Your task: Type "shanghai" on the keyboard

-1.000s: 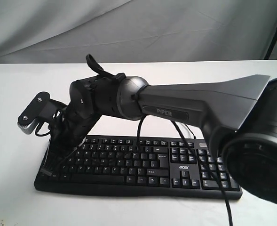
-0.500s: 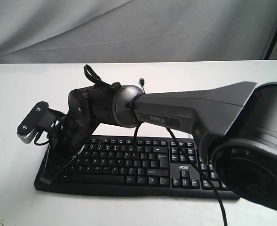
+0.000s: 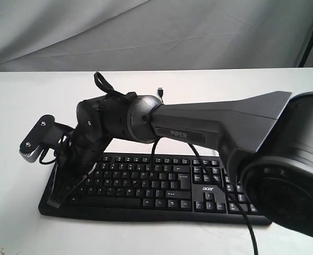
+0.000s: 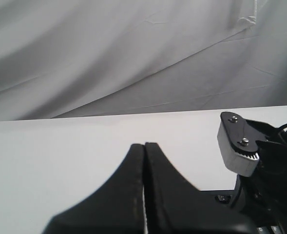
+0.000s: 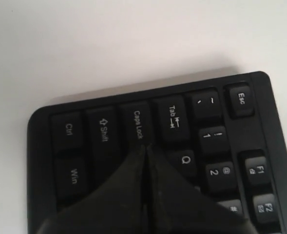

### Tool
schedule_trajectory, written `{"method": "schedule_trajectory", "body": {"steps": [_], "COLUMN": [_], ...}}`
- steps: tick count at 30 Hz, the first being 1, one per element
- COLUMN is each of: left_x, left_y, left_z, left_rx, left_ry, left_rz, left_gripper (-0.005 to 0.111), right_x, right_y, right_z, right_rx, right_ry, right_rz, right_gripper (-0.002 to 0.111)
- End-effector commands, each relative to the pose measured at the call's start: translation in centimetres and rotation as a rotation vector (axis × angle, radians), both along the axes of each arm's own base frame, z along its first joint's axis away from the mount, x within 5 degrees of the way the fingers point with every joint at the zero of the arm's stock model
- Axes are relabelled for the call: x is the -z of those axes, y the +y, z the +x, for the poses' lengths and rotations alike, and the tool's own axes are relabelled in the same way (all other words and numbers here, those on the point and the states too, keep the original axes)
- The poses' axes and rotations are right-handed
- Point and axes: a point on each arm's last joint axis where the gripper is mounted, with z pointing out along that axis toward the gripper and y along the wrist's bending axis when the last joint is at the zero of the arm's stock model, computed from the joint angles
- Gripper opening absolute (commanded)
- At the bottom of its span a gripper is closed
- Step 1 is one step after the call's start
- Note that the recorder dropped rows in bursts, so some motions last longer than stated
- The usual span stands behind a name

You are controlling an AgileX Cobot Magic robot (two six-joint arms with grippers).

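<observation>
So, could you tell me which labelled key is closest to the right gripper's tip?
The Caps Lock key: the shut right gripper ends right at its edge, while Shift and Tab lie off to either side.

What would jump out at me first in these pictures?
A big dark robot arm sweeps in from the right of the exterior view, across a black keyboard on a white table. Its claw, pinched shut, points down at the keyboard's left end, right by the Caps Lock key.
</observation>
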Motion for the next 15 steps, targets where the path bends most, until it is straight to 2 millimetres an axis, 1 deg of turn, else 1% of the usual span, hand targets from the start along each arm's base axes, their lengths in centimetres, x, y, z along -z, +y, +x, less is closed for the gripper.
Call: {"method": "schedule_trajectory", "body": {"steps": [1, 4, 6, 9, 11, 15], "left_x": [0.0, 0.0, 0.0, 0.0, 0.0, 0.0], "left_y": [0.0, 0.0, 0.0, 0.0, 0.0, 0.0], "left_z": [0.0, 0.0, 0.0, 0.0, 0.0, 0.0], "left_rx": [0.006, 0.006, 0.006, 0.006, 0.006, 0.006], "left_ry": [-0.007, -0.007, -0.007, -0.007, -0.007, -0.007], "left_rz": [-0.002, -0.002, -0.002, -0.002, -0.002, -0.002], "left_gripper": [0.000, 0.000, 0.000, 0.000, 0.000, 0.000], "right_x": [-3.6, -4.9, -5.1, -4.6, -4.1, -2.9], "right_y": [-1.0, -2.5, -4.1, -6.7, -8.1, -9.9], "right_z": [0.4, 0.5, 0.8, 1.1, 1.1, 1.3], "right_rx": [0.007, 0.034, 0.072, 0.134, 0.172, 0.231], "right_ry": [-0.077, -0.080, -0.074, -0.063, -0.054, -0.037], "right_rz": [-0.015, -0.024, -0.026, -0.024, -0.014, -0.007], "right_gripper": [0.000, 0.000, 0.000, 0.000, 0.000, 0.000]}}
